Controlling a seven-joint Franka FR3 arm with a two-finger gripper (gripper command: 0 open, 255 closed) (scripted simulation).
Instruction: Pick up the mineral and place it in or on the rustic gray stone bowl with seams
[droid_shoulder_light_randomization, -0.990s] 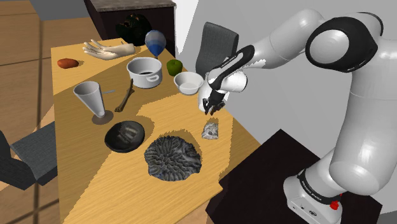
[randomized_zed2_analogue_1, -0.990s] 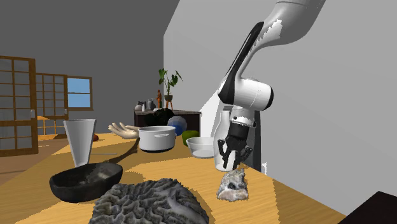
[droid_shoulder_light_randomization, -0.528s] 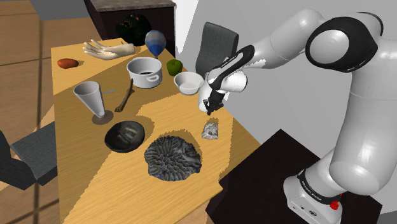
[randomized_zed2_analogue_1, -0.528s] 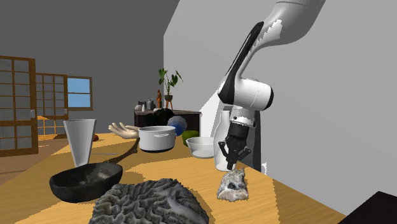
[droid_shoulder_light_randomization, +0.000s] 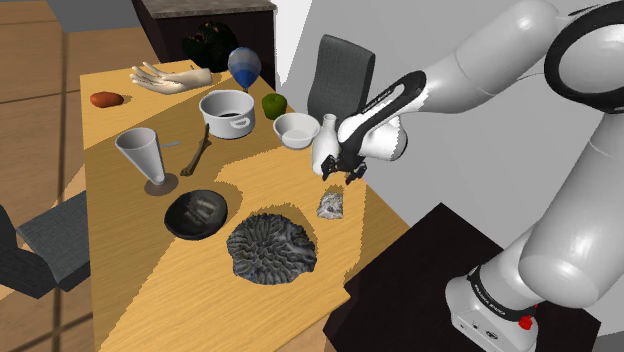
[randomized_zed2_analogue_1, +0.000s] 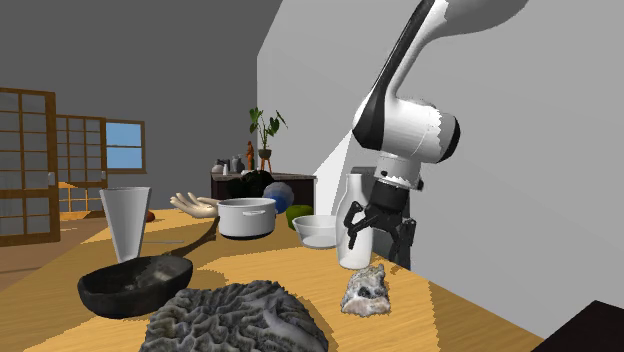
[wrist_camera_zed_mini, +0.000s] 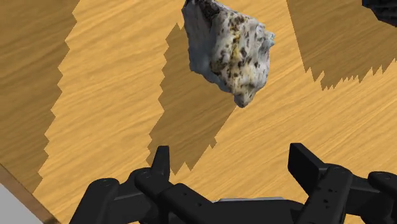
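The mineral (droid_shoulder_light_randomization: 330, 205) is a small pale, speckled lump lying on the wooden table (droid_shoulder_light_randomization: 140, 290) near its edge on the shoulder view's right. My black gripper (droid_shoulder_light_randomization: 347, 173) hangs open just above and beyond it, fingers spread, nothing between them. In the wrist view the mineral (wrist_camera_zed_mini: 229, 51) lies ahead of the gripper (wrist_camera_zed_mini: 238, 168), untouched. The second exterior view shows the gripper (randomized_zed2_analogue_1: 378, 232) above the mineral (randomized_zed2_analogue_1: 365, 290). A dark shallow bowl (droid_shoulder_light_randomization: 178, 222) with a grey mottled inside stands further to the left in the shoulder view; the same bowl (randomized_zed2_analogue_1: 105, 293) sits low at the second exterior view's left.
A grey ridged mound (droid_shoulder_light_randomization: 272, 248) lies between mineral and front edge. A white bottle (droid_shoulder_light_randomization: 325, 150) stands right beside the gripper. Behind are a white bowl (droid_shoulder_light_randomization: 296, 129), a pot (droid_shoulder_light_randomization: 228, 112), a grey cup (droid_shoulder_light_randomization: 143, 155), a bone (droid_shoulder_light_randomization: 200, 150) and a model hand (droid_shoulder_light_randomization: 170, 77).
The fingers were shut half a second ago and now stand wide apart. The hand has shifted toward the shoulder view's right, and the arm's upper part has swung higher.
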